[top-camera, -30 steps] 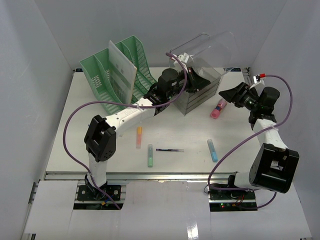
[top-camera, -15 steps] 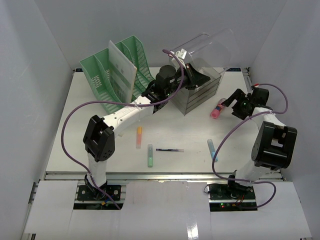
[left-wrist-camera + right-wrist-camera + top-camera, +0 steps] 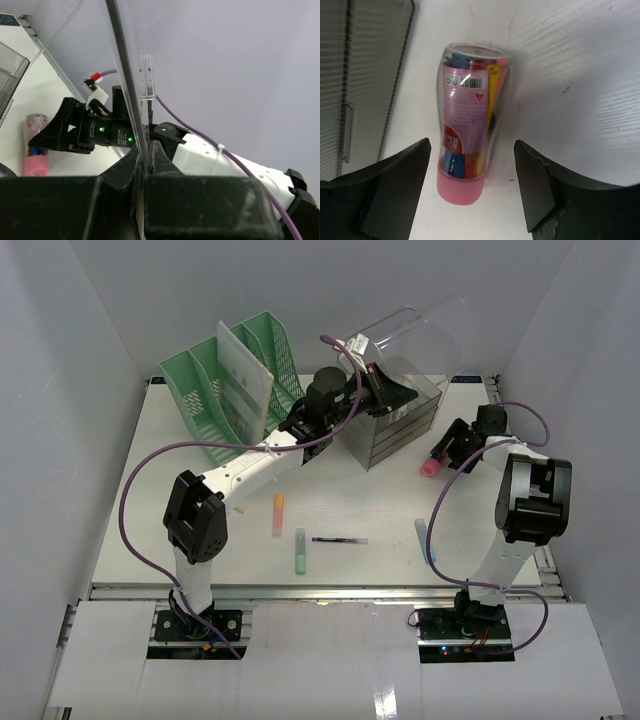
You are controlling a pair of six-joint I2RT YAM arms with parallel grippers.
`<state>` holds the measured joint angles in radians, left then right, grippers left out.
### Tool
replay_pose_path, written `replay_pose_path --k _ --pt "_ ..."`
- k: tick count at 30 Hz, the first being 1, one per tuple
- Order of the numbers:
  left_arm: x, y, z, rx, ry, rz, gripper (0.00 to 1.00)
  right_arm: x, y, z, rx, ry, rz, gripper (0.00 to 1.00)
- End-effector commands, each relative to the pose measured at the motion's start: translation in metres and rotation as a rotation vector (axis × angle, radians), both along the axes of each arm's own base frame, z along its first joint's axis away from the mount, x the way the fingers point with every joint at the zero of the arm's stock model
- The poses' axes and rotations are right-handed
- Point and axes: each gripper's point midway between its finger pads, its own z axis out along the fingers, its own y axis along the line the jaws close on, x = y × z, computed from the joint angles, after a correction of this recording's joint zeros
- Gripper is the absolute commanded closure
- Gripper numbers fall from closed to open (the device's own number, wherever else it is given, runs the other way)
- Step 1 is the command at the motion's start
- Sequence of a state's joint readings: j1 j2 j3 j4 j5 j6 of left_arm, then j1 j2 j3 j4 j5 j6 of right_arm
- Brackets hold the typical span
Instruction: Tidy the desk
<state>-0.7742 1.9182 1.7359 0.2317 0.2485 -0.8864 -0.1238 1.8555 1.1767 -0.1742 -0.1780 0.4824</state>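
File rack (image 3: 215,400) stands at back left of the desk (image 3: 180,530); drawer box (image 3: 400,430) at back, right of centre, its lid (image 3: 420,330) tilted up above it. Tube (image 3: 433,462) lies just right of the drawer box. Front row, left to right: left marker (image 3: 278,513), middle marker (image 3: 300,551) slightly nearer, pen (image 3: 339,540) crosswise, right marker (image 3: 425,540).

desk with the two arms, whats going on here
The left gripper is pinched shut on a clear plastic lid, holding it in the air above the drawer box. The right gripper is open, its fingers on either side of a pink tube of pens lying on the desk, not gripping it. An orange highlighter, green highlighter, blue highlighter and dark pen lie loose near the front.
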Motion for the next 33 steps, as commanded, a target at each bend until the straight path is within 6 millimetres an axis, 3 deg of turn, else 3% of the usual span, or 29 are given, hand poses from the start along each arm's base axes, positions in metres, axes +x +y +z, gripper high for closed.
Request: replay_pose_path --k 1,4,10,16,19,23,29,33 --pt "-0.018 0.037 0.096 -0.154 -0.165 0.036 1.0 0.006 0.002 -0.004 -0.003 0.022 -0.015 0.29" --pt "-0.019 0.037 0.096 -0.155 -0.163 0.035 1.0 0.007 0.004 -0.01 0.003 0.035 -0.011 0.3" --pt "-0.019 0.036 0.095 -0.155 -0.157 0.03 1.0 0.006 0.003 -0.014 -0.002 0.04 -0.011 0.42" --pt "-0.019 0.036 0.096 -0.165 -0.152 0.028 1.0 0.006 0.007 -0.001 0.035 -0.019 0.019 0.66" --pt "-0.021 0.038 0.1 -0.179 -0.152 0.025 1.0 0.01 0.008 0.03 0.076 -0.138 0.053 0.76" --pt "-0.022 0.041 0.107 -0.195 -0.156 0.03 1.0 0.001 0.033 0.081 0.184 -0.344 0.191 0.91" --pt "-0.024 0.044 0.116 -0.23 -0.157 0.032 1.0 -0.021 0.071 0.144 0.383 -0.538 0.348 0.92" --pt "-0.023 0.046 0.121 -0.253 -0.16 0.035 1.0 -0.021 0.087 0.177 0.452 -0.605 0.383 0.92"
